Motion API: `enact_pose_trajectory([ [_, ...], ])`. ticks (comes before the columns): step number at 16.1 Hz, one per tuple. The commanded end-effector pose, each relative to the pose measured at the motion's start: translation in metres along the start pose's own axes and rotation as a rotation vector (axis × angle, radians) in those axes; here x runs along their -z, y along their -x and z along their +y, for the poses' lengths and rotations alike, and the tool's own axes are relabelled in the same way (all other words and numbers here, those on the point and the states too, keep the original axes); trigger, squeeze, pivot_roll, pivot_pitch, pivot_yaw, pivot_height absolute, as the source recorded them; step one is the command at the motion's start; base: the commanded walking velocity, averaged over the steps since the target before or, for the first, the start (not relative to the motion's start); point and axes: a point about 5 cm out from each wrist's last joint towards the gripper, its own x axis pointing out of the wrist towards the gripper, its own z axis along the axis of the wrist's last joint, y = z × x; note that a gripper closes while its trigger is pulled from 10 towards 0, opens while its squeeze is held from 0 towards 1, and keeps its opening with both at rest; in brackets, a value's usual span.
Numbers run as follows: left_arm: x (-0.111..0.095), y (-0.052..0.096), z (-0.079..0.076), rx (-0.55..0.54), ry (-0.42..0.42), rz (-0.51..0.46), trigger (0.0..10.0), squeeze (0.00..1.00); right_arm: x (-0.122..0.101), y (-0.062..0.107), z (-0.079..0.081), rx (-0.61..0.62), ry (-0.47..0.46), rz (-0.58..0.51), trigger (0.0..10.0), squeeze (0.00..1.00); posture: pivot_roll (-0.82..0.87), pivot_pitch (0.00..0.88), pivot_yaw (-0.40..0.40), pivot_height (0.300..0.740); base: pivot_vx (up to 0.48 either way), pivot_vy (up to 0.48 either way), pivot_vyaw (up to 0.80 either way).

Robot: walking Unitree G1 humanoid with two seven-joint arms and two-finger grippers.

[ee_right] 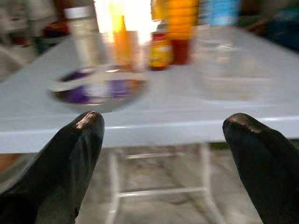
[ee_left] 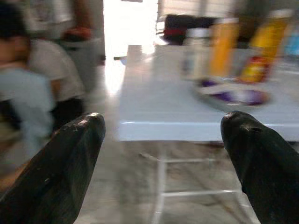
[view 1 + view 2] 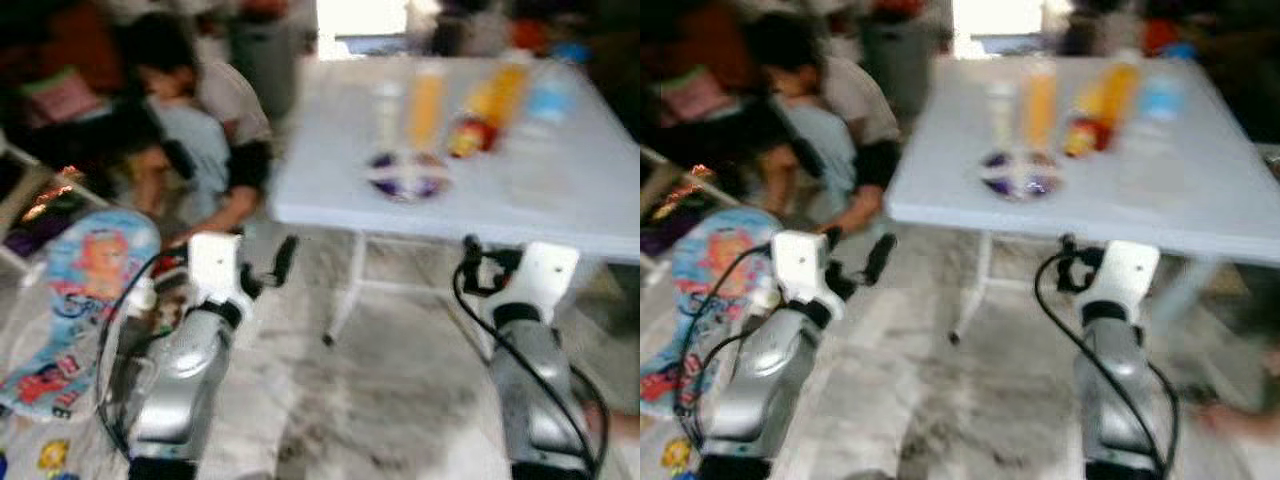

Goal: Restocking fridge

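I see a blurred white table (image 3: 560,190) ahead with a purple plate (image 3: 407,178), two orange bottles (image 3: 427,103), a small red-labelled bottle (image 1: 160,50) and a blue-capped one (image 3: 550,98). My left gripper (image 2: 161,140) and right gripper (image 1: 163,140) hover short of its edge, fingers spread, holding nothing. A person (image 3: 200,120) crouches at my left.

A pale blue-white table (image 3: 560,190) at upper right carries orange bottles (image 3: 427,105), a red-labelled one (image 1: 160,51) and a purple-patterned plate (image 3: 407,176); lower left, a light-blue cartoon-printed mat (image 3: 85,290) on grey marbled floor (image 3: 380,400).
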Motion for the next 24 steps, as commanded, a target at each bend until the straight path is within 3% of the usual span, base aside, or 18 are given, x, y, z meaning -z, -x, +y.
enact_pose_trajectory([
  [1,-0.002,-0.003,-0.004,0.017,-0.004,-0.006,10.0,0.00,0.000,0.000,-0.005,0.021,0.009,0.001,10.0,0.00,-0.08,0.032,0.031,0.740,0.480,0.000,0.00],
  [8,0.000,-0.005,-0.004,0.018,0.015,0.020,10.0,0.00,-0.001,-0.001,-0.008,0.040,-0.018,-0.003,10.0,0.00,-0.09,0.037,0.034,0.740,0.472,0.000,0.00],
  [12,0.002,-0.005,-0.006,0.024,0.021,0.039,10.0,0.00,-0.001,-0.001,-0.007,0.044,-0.023,0.000,10.0,0.00,-0.09,0.038,0.034,0.740,0.365,0.300,0.00],
  [15,0.001,-0.004,-0.006,0.037,0.015,0.031,10.0,0.00,0.001,0.000,-0.007,0.044,-0.022,0.005,10.0,0.00,-0.08,0.041,0.033,0.740,0.000,0.423,0.00],
  [20,0.000,-0.003,-0.008,0.069,-0.006,0.036,10.0,0.00,0.006,-0.001,-0.006,0.042,-0.040,0.031,10.0,0.00,-0.08,0.050,0.036,0.740,0.000,0.000,0.00],
  [24,-0.002,0.001,-0.007,0.087,-0.036,0.041,10.0,0.00,0.015,-0.001,-0.002,0.073,-0.130,0.099,10.0,0.00,-0.06,0.061,0.040,0.740,0.000,0.000,0.00],
])
